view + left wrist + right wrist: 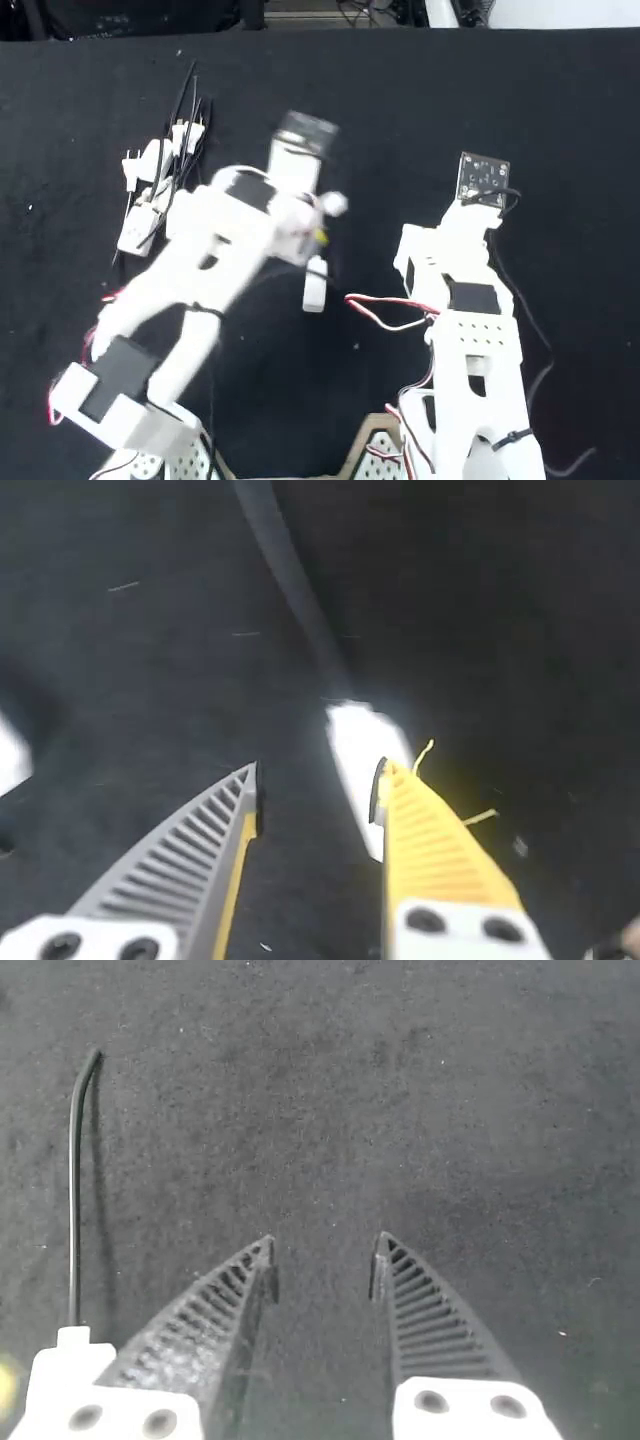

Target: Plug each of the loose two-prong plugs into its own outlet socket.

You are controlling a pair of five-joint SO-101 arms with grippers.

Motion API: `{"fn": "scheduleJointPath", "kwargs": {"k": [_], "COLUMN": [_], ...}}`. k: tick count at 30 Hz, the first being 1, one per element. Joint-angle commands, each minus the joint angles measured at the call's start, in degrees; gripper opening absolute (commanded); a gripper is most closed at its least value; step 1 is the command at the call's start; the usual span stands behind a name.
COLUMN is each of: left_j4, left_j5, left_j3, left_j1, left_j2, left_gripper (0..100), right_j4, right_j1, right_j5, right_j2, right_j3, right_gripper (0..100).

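My left gripper (pixel 320 775) is open and hangs low over the black cloth. One finger (pixel 430 840) is yellow. A white plug body (pixel 355 742) lies on the cloth right beside that yellow finger, partly showing in the gap, with its black cable (pixel 290 580) running away from it. In the high view the left arm (pixel 230 230) stretches to the table's middle, its gripper (pixel 314 282) pointing down. More white plug parts with black cables (pixel 150 195) lie in a cluster at the far left. My right gripper (pixel 325 1242) is open over bare cloth with nothing between its fingers.
The right arm (pixel 470 300) stands at the right with red and white wires (pixel 385 310) looping off its side. A thin black wire (pixel 75 1190) runs beside the right gripper. The black cloth (pixel 560 110) covers the whole table.
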Motion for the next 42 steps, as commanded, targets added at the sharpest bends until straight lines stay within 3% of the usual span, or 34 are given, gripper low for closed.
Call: {"fn": "scheduleJointPath", "kwargs": {"k": [1, 5, 9, 16, 24, 33, 38, 42], "left_j4": [-4.2, -8.5, -6.5, -3.2, -3.7, -13.2, -16.0, -11.1], "left_j5": [-1.7, -1.7, -1.7, -1.7, -1.0, 4.5, 4.6, 4.2], "left_j3": [5.8, 11.4, 10.8, 9.6, 11.2, 17.4, 17.8, 14.8], "left_j1": [4.5, -1.8, -8.0, -12.7, -6.2, 1.0, -2.2, -8.7], "left_j2": [1.7, 2.8, 2.6, -2.6, -6.5, -7.0, -7.1, -8.4], "left_gripper": [20, 20, 20, 20, 20, 20, 19, 20], "right_j4": [-1.5, -1.5, -1.5, -1.5, -1.5, -1.5, -1.5, -1.5], "right_j1": [1.0, 1.0, 0.9, 0.9, 1.0, 1.2, 1.0, 1.1], "right_j5": [-0.6, -0.6, -0.6, -0.6, -0.7, -0.7, -0.7, -0.7], "right_j2": [-1.5, -1.5, -1.5, -1.5, -1.5, -1.5, -1.5, -1.5], "right_j3": [-2.8, -2.8, -2.9, -2.9, -2.5, -2.7, -2.9, -2.9], "right_gripper": [14.8, 14.8, 14.8, 14.8, 14.8, 14.8, 14.8, 14.8]}}
